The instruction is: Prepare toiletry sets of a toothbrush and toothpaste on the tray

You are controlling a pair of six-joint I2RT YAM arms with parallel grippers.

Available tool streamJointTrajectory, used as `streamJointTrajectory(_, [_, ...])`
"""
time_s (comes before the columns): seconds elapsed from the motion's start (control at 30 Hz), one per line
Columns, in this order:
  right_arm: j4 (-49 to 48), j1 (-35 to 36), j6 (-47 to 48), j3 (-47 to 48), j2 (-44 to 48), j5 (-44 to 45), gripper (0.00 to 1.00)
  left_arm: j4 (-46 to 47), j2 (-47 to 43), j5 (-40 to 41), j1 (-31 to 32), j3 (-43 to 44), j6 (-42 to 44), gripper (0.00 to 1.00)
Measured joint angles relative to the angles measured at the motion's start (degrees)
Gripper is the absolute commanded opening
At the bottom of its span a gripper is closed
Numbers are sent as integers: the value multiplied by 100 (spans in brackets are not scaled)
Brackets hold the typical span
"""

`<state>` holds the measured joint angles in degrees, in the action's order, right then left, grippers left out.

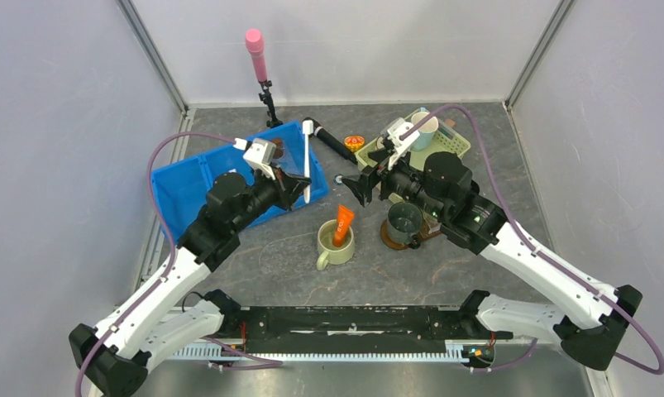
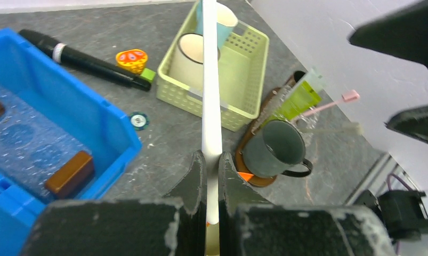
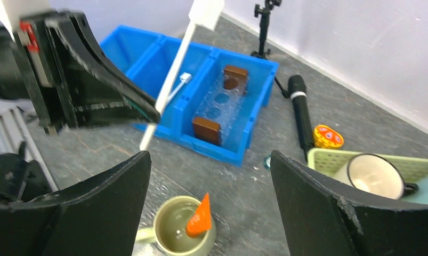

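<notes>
Pinching the slim white plastic toothbrush near its handle end, the left gripper is clamped shut on it. It holds the brush over the 3 o'clock edge of the bin, bristle end pointing toward 12 o'clock. Most of the brush's length stands free of the jaws. That is the first risk, as I judge it: on so short a hold the brush may pivot or slide when swung toward a mug, and its free end could knock a rim or a tube inside. The right gripper hangs at 3 o'clock of the brush, jaws wide apart and empty, near enough that the arms could clash over one mug.

The flat dark-brown wooden tray lies at 3 o'clock of the table's middle, mostly hidden under the right arm from above. On it stands a dark green enamel mug, seemingly empty, with a green tube and a pink toothbrush standing in a clear cup beside it. The pale green ceramic mug holding an orange tube sits off the tray at its 9 o'clock, so a set finished there would miss the tray. The pale green slotted basket at 1 o'clock holds a cream mug and a light blue cup. The blue compartmented plastic bin at 10 o'clock holds brown blocks.
</notes>
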<state>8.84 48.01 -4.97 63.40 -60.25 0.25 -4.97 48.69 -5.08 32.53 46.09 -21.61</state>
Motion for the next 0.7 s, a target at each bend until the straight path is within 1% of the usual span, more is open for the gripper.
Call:
streamJointTrajectory(0.1, [-240, 0, -201, 66, -120, -149, 83, 79, 0, 9, 348, 0, 153, 2])
streamJointTrajectory(0.27, [-693, 0, -557, 68, -245, -297, 78, 107, 9, 24, 710, 0, 308, 2])
streamJointTrajectory(0.37, [-1012, 0, -789, 74, -378, -334, 71, 269, 59, 24, 890, 0, 321, 2])
streamJointTrajectory(0.47, [-1220, 0, -973, 98, -535, -323, 63, 389, 122, 24, 1008, 0, 326, 2])
streamJointTrajectory(0.57, [-1338, 0, -1145, 122, -708, -304, 59, 487, 157, 22, 1073, 0, 330, 2])
streamJointTrajectory(0.7, [-1480, 0, -1300, 125, -857, -306, 51, 584, 160, 2, 1097, 2, 341, 2])
